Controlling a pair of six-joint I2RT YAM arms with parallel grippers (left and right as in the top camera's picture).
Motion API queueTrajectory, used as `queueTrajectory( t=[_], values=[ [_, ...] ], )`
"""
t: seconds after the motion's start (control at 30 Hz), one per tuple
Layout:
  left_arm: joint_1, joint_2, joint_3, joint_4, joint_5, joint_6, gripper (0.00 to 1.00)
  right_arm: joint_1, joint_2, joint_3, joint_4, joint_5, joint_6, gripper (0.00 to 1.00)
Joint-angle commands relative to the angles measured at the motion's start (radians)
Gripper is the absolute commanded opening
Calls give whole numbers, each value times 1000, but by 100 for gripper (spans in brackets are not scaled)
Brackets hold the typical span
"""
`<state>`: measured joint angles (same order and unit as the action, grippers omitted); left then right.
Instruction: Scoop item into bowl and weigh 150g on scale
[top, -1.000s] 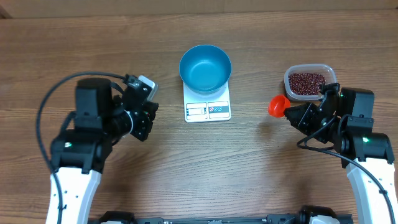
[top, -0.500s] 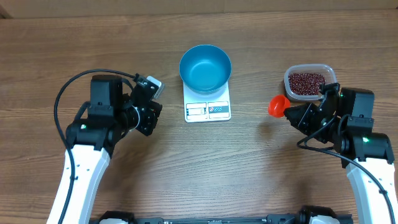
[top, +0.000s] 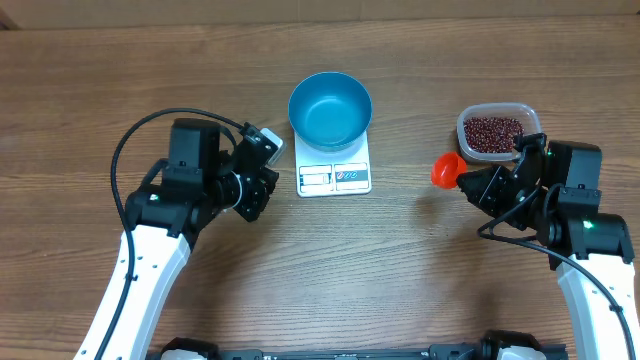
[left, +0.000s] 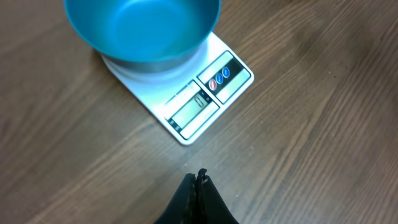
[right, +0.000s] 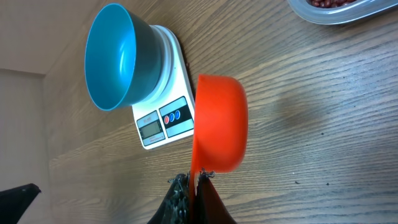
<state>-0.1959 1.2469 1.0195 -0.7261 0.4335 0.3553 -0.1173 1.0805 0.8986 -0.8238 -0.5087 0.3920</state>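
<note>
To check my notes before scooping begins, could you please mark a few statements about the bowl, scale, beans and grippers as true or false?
1. The blue bowl sits on the scale. True.
2. The bowl already contains beans. False: it is empty; the beans are in the clear tub.
3. The right gripper is shut on the handle of an orange scoop. True.
4. The left gripper is open above the bowl. False: it is shut, holds nothing, and sits beside the scale.
5. The tub stands on the left arm's side of the scale. False: it is on the right arm's side.
</note>
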Motion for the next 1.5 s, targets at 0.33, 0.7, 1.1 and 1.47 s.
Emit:
queueTrajectory(
  t=[0.33,0.7,1.1,1.47],
  values=[
    [-204,-159,-3,8,-280,-209,4,-3,-12,19,3,3,-8,4],
    [-203,-126,-3,9,-272,-267,32,-3,-12,19,3,3,-8,4],
    [-203,-90,-3,0,-273,-266,100,-3,-12,19,4,3,-8,4],
    [-203,-34,-3,-3,-273,-266,100,-3,-12,19,6,3,-8,4]
  ],
)
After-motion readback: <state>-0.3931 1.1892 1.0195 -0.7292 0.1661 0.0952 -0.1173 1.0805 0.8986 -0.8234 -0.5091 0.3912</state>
